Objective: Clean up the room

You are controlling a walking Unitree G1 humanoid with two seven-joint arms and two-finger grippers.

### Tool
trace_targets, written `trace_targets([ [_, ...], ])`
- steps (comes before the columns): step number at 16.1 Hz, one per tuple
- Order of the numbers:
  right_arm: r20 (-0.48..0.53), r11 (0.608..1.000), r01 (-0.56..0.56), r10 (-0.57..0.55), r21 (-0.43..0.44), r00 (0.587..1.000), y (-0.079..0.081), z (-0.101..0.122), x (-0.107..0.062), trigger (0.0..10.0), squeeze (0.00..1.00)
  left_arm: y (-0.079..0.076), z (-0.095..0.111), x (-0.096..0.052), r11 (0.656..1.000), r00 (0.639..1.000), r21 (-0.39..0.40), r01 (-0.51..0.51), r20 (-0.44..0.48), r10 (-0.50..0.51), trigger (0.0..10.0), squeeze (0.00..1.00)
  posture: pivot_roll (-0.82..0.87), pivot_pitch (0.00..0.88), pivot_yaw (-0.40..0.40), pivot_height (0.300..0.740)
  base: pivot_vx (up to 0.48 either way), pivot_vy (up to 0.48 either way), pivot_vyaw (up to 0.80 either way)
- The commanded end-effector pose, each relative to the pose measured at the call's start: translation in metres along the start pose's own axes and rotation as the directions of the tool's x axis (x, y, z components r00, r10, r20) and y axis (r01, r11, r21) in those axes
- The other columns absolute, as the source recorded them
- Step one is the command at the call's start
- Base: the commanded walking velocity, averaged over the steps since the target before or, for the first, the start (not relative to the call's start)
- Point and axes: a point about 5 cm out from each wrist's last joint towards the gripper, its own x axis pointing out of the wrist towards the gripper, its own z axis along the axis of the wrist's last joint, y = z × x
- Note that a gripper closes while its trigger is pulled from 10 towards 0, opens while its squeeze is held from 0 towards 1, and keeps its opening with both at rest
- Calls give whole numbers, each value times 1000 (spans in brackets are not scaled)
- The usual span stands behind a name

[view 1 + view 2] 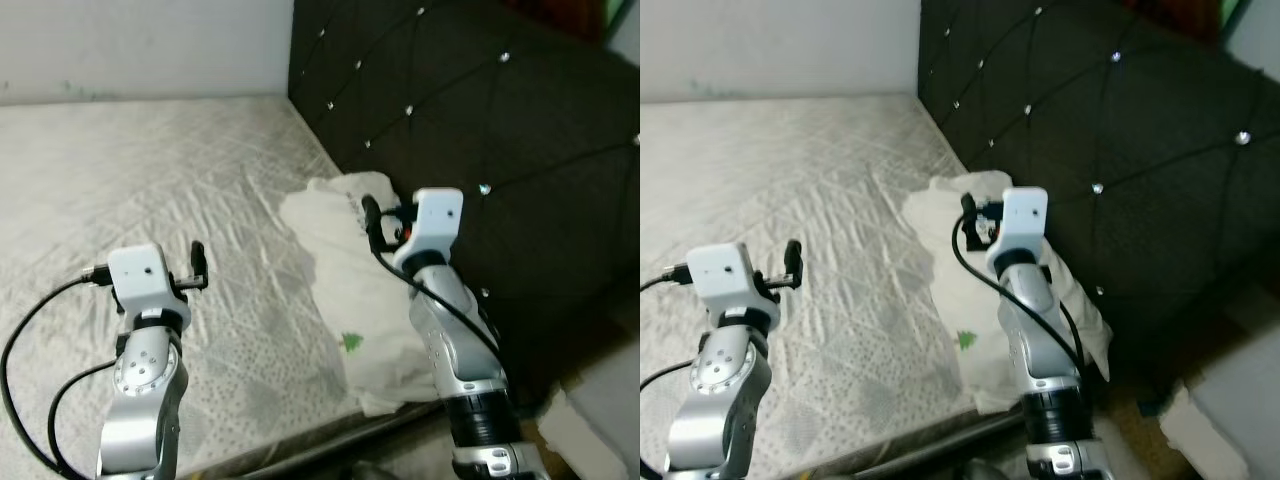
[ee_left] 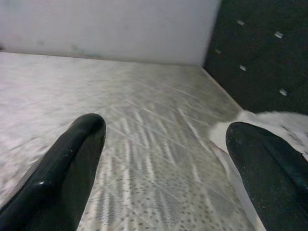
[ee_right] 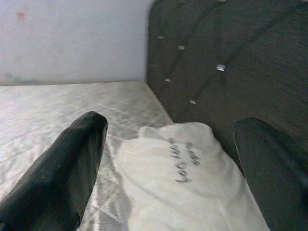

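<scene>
Our left gripper (image 1: pixel 197 262) hovers over the bare mattress (image 1: pixel 150 180), jaws wide and empty. Our right gripper (image 3: pixel 168 159) hangs, jaws wide, well above the white cloth (image 1: pixel 350 270), which lies crumpled against the dark headboard (image 1: pixel 500 130) at the mattress edge.

- The near part of the white cloth (image 1: pixel 340 290) is covered by the right arm behind the right gripper (image 1: pixel 372 222), and the cloth's lower edge is cut off in the right wrist view.
- The dark writing on the cloth (image 3: pixel 185 163), ahead of the right gripper's fingers (image 3: pixel 72 163), cannot be read.
- The small green mark (image 1: pixel 352 344) beside the right arm is too small to be identified.
- The headboard (image 1: pixel 500 150) is cut off at the top and side edges.
- The left gripper (image 2: pixel 163 144) has its fingers cropped by the frame's lower edge.
</scene>
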Motion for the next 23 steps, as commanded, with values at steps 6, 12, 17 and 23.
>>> trace_targets([
  [6, 41, 999, -25, 27, -46, 999, -2, 5, 4, 10000, 0, -14, 7, 6, 999, 999, -41, 34, 38, -32, 10000, 0, 83, 0, -55, 740, 0, 160, -180],
  [12, 46, 999, -27, 29, -43, 999, -3, 4, 4, 10000, 0, -13, 6, 6, 999, 999, -50, 22, 42, -20, 10000, 0, 82, 0, -55, 740, 0, 0, 0],
  [17, 48, 993, -74, 78, -87, 996, 0, 0, 3, 10000, 0, -12, 4, 6, 997, 999, -77, 28, 46, -24, 10000, 0, 76, 0, -58, 740, 0, 0, 553],
  [23, 29, 992, -96, 99, -81, 995, -1, -5, 2, 10000, 0, -8, 1, 4, 994, 999, -110, 0, 41, 4, 10000, 0, 76, 0, -64, 740, 153, 0, 255],
])
